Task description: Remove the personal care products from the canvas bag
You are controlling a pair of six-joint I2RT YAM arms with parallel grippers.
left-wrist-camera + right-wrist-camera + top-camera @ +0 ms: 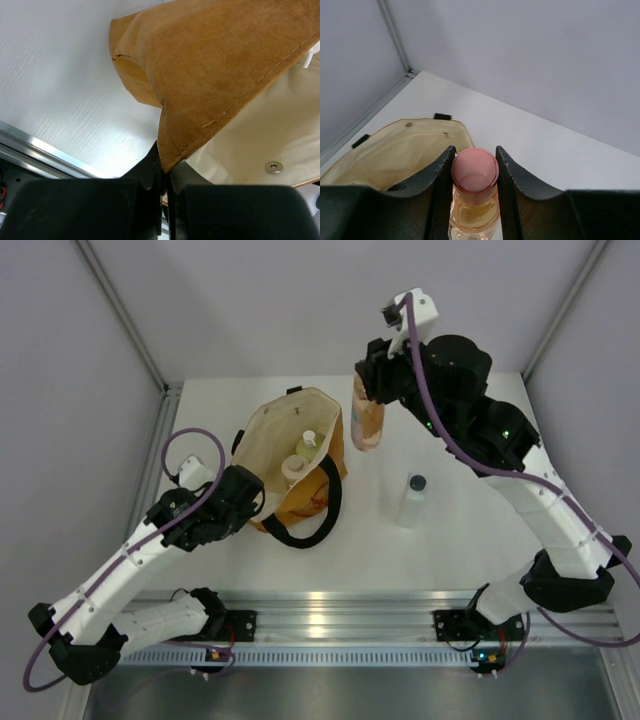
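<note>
— Two bottles outside the bag (268, 445) and two inside, is that it?
— So the top view shows. The green bottle (308, 444) and the beige bottle (294, 469) stand in the open mouth, close together, the green one farther from the arms.
— And the ones outside?
— The white bottle (412, 500), dark cap up, stands alone on the tabletop (400, 565), well to the right of the bag. The orange bottle (367, 422) is just beside the bag's right wall, upright, pink cap uppermost.
— Is it held?
— Yes. The right fingers (449, 161) sit one on each side of it, just below the cap and pressed against it. The wrist view looks down on the pink cap between them. Whether its base rests on the tabletop or hangs just clear, I cannot tell.
— What about the other arm?
— The left fingers (156, 172) are closed on the bag's tan fabric, at the near-left part of its rim. That wrist view shows the tan outer cloth rising above the pinch, the cream lining (260, 135) to the right and a metal rivet (274, 167) set in it.
— How does the bag sit?
— Mouth open upward, near the middle of the tabletop. A black strap (322, 520) loops out over the tabletop on the near side, toward the arms.
</note>
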